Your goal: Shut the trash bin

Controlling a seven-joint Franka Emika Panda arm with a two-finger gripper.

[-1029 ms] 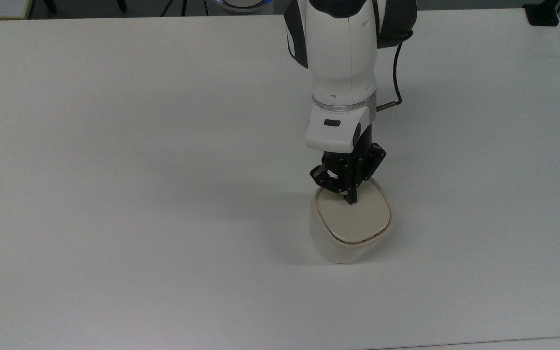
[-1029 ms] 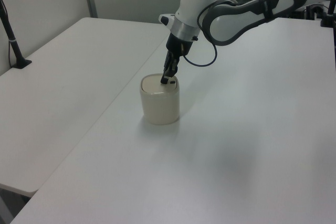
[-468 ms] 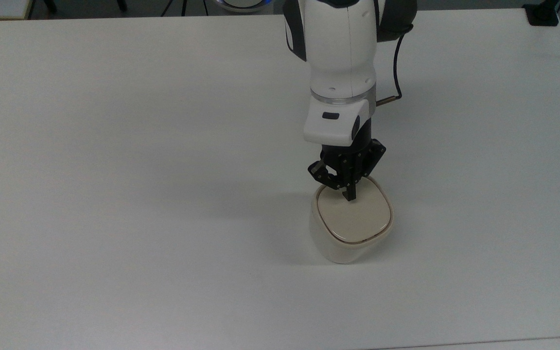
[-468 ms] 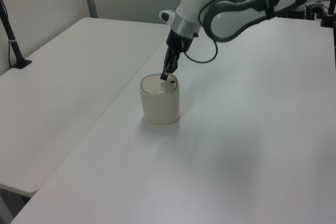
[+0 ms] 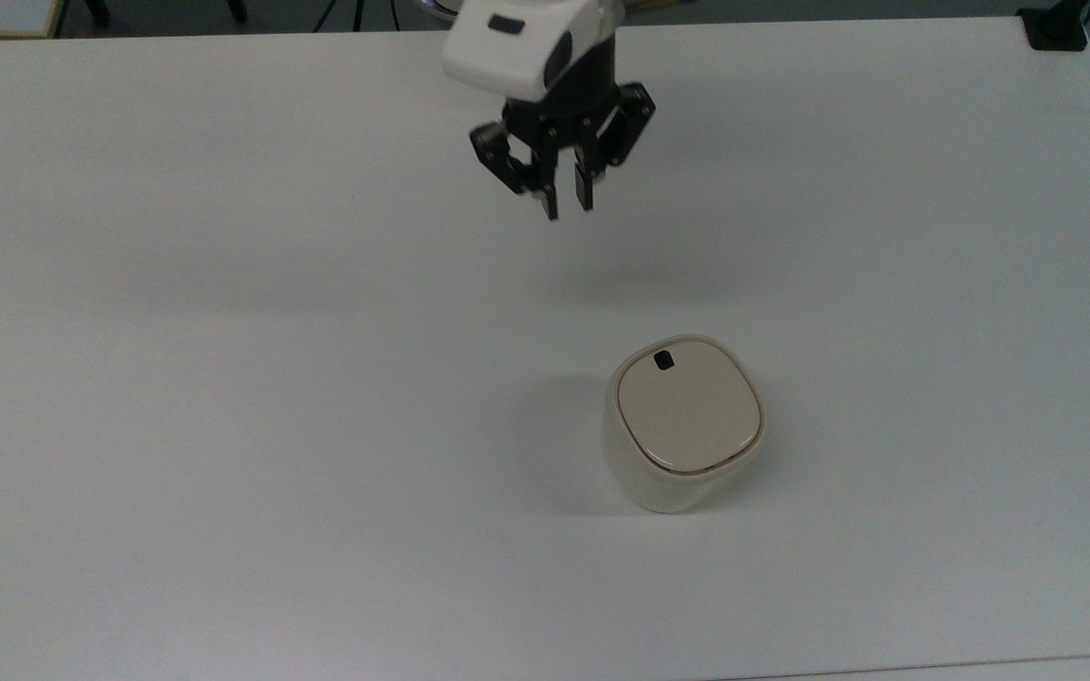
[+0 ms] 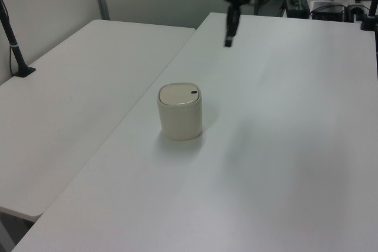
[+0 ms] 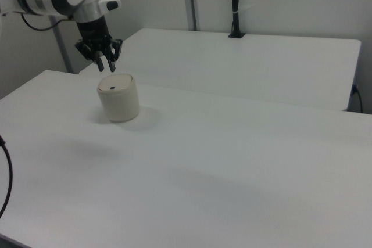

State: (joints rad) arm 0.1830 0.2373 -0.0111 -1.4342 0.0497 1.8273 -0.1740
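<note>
The trash bin (image 5: 651, 478) is a small cream-white tub on the white table, right of centre in the top view. Its flat lid (image 5: 689, 413) lies level on the rim, with a small black square mark (image 5: 663, 359) near the far edge. The trash bin (image 6: 180, 116) stands alone in the left view, as does the trash bin (image 7: 119, 101) in the right view. My gripper (image 5: 567, 208) hangs in the air well beyond the bin, toward the top view's top and slightly left. The gripper (image 7: 106, 68) fingers stand a little apart and hold nothing. In the left view the gripper (image 6: 228, 42) is high above the table.
The white table (image 5: 223, 378) spreads wide around the bin. A second table (image 6: 71, 81) adjoins it on the left view's left, with a black clamped post (image 6: 13, 42). The same black post (image 7: 234, 4) stands at the back of the right view. A black block (image 5: 1056, 28) sits at the top view's top right corner.
My gripper has lifted off the lid and pulled far away toward the top view's top and left. Its fingers have parted a little. The lid stays flat on the bin.
</note>
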